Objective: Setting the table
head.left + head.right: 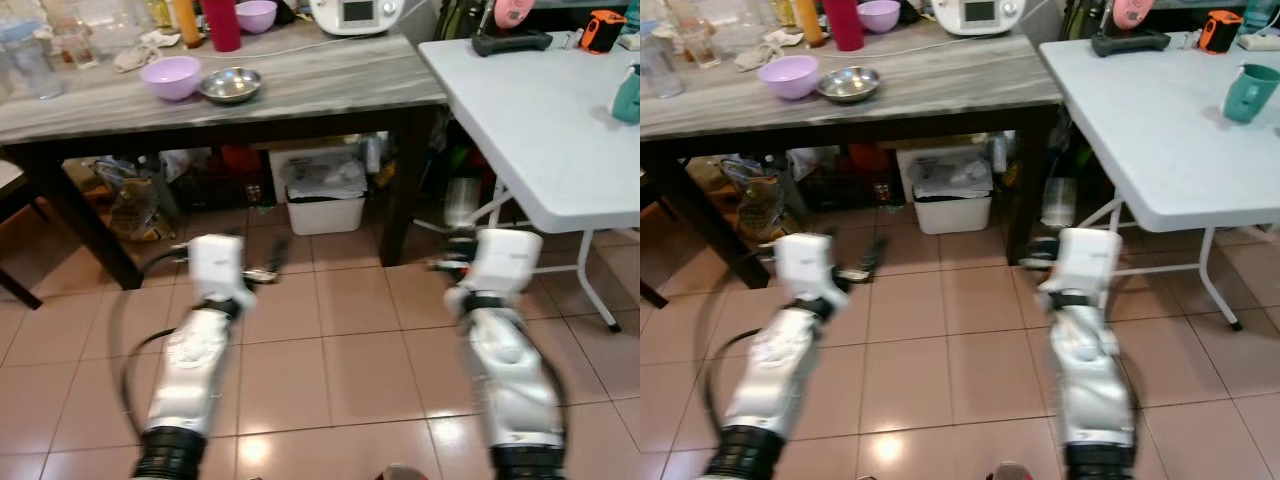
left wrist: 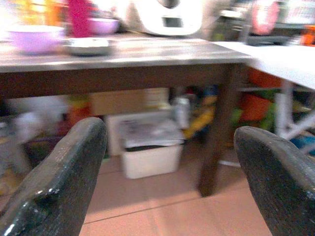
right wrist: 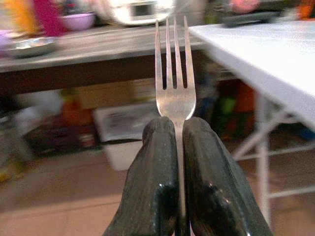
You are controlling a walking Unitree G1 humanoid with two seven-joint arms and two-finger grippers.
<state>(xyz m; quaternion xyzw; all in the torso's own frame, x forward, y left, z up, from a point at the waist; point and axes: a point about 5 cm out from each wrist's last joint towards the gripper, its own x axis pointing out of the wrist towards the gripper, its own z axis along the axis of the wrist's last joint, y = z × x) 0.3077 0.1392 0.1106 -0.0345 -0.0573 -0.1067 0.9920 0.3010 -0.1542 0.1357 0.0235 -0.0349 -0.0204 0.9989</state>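
My right gripper (image 3: pixel 179 123) is shut on a steel fork (image 3: pixel 174 93), whose tines stick up past the fingertips. It hovers high over the tiled floor, in front of the white folding table (image 1: pixel 540 130). My left gripper (image 2: pixel 167 182) is open with nothing between its black fingers (image 2: pixel 64 177), held a little above table-top height before the dark wooden table (image 1: pixel 330 85). On that table stand a purple bowl (image 1: pixel 171 77) and a small steel bowl (image 1: pixel 230 85). A teal cup (image 1: pixel 1250 92) stands on the white table.
A red tumbler (image 1: pixel 221 22), bottles and a white appliance (image 1: pixel 355 14) crowd the back of the wooden table. Under it sit a white bin (image 1: pixel 323 200) and clutter. The white table's metal legs (image 1: pixel 590 280) stand at right. Tiled floor lies ahead.
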